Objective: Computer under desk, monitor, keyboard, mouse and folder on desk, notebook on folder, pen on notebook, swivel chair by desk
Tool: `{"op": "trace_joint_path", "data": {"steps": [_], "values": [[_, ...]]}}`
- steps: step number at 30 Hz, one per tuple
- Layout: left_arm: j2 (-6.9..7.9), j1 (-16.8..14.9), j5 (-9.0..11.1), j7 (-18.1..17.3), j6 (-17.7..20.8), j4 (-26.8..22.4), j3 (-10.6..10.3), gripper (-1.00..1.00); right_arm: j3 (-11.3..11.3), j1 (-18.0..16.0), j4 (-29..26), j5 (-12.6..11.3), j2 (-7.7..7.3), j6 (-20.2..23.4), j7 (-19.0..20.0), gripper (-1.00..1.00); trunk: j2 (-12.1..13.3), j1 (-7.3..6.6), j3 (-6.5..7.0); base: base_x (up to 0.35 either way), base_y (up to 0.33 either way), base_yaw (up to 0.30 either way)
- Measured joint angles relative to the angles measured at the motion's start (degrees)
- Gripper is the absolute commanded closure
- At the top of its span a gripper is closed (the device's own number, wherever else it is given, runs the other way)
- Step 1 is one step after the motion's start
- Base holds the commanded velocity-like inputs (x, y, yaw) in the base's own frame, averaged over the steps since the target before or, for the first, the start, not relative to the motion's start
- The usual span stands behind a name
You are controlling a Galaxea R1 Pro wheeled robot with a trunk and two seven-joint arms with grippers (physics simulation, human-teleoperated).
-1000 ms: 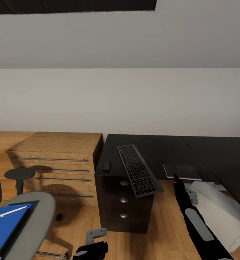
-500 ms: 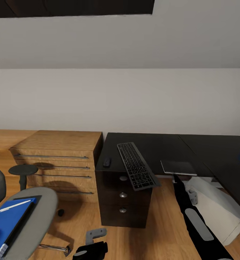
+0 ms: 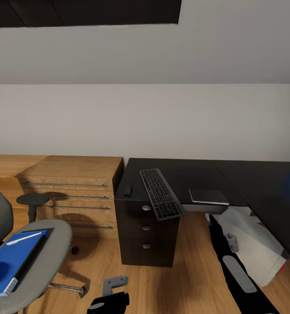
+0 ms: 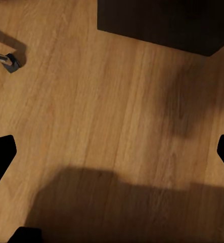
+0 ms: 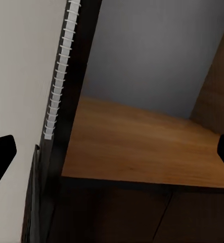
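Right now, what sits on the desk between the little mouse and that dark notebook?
In the head view, the keyboard lies between the mouse and the notebook, its near end overhanging the desk edge.

blue folder, blk desk – grey keyboard

Glossy black worktop with silver metal drawer knobs. Beside it, a light wood-grain drawer chest with metal bar handles. Warm wooden plank floor. Grey padded cloth swivel chair; smooth bright-blue folder. Matt white wall.
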Motion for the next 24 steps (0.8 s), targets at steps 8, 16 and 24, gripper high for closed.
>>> {"op": "trace_joint_path", "data": {"steps": [8,16,24], "values": [[0.01,0.00,-0.11,0.03,-0.07,0.08,-0.28,-1.00,0.11,0.00,0.97,1.79,0.13,-0.10,0.03,-1.00,3.21,-1.76,1.44,-0.005,-0.001,0.000],[-0.05,0.00,-0.21,0.05,-0.13,2.11,-0.47,-1.00,2.99,0.08,10.06,10.88,0.28,-0.53,0.54,-1.00,6.42,-3.52,2.87,0.000,0.000,0.000],[-0.11,0.01,-2.51,0.18,-7.77,12.34,-3.76,-1.00,4.13,0.11,25.31,24.13,0.32,-6.84,0.70,-1.00,9.63,-5.27,4.30,0.000,0.000,0.000]]}}
